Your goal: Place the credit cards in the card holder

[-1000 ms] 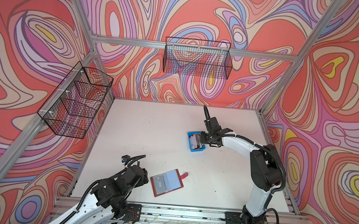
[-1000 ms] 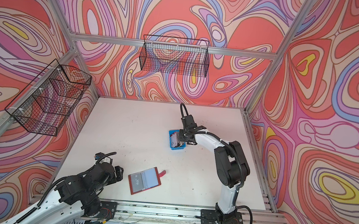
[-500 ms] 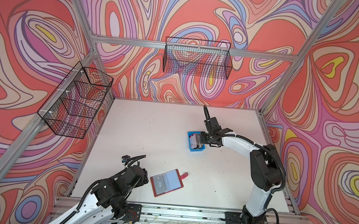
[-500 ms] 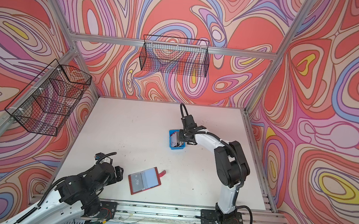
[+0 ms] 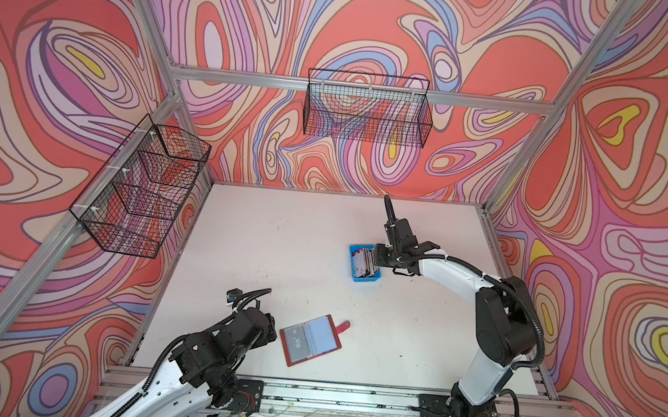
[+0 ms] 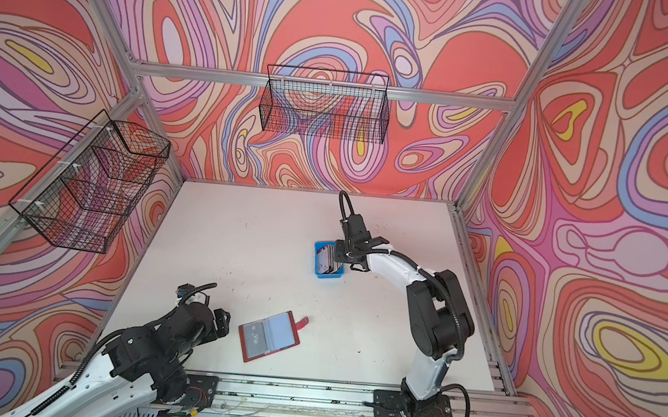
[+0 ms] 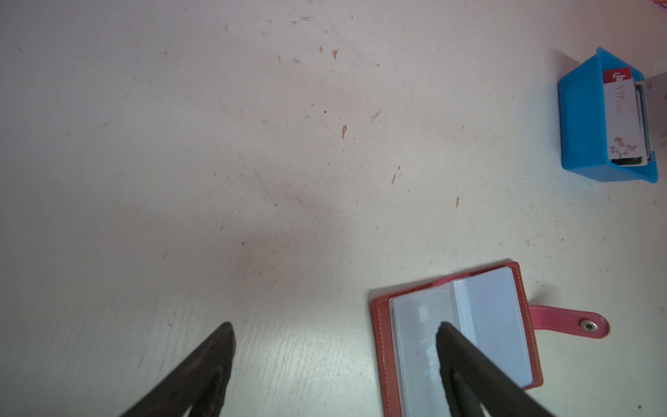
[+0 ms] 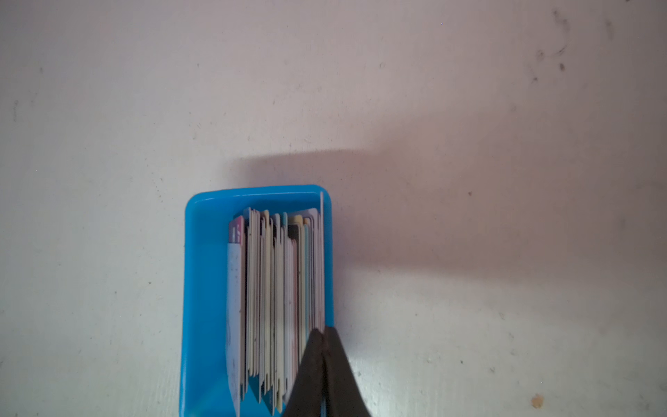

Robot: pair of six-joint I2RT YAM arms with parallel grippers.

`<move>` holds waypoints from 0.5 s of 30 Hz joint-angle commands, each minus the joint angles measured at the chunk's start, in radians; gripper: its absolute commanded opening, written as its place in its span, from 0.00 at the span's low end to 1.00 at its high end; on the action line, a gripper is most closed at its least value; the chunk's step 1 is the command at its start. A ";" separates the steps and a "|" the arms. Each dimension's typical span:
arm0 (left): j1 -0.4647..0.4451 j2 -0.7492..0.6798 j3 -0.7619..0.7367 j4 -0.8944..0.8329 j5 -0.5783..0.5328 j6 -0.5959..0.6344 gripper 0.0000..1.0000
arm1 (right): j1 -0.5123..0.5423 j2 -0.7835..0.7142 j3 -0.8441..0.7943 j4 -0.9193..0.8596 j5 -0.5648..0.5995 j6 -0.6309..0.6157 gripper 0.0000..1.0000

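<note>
one right gripper (image 8: 323, 334), jaws pressed together on the thin edge of the outermost card (image 8: 321, 252), apparently to peel it alone from the pack. many credit cards (image 8: 274, 296) stand on edge in the blue tray (image 8: 202, 289), upright so that an edge can be pinched. one card holder (image 5: 310, 341), well apart toward the front of the table (image 5: 277, 254), lies open, sleeves up, ready for loading. one left gripper (image 7: 335, 326), jaws wide and empty, hovers by it, likely to steady it.
</note>
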 commanded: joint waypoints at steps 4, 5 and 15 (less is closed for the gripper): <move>-0.003 -0.007 -0.010 0.001 0.002 0.011 0.89 | -0.001 -0.150 -0.077 0.118 0.045 0.005 0.00; -0.004 -0.007 -0.010 0.002 0.003 0.013 0.89 | -0.002 -0.170 -0.090 0.133 0.048 0.007 0.00; -0.004 -0.005 -0.011 0.005 0.006 0.013 0.90 | -0.001 -0.354 -0.223 0.275 0.046 0.008 0.00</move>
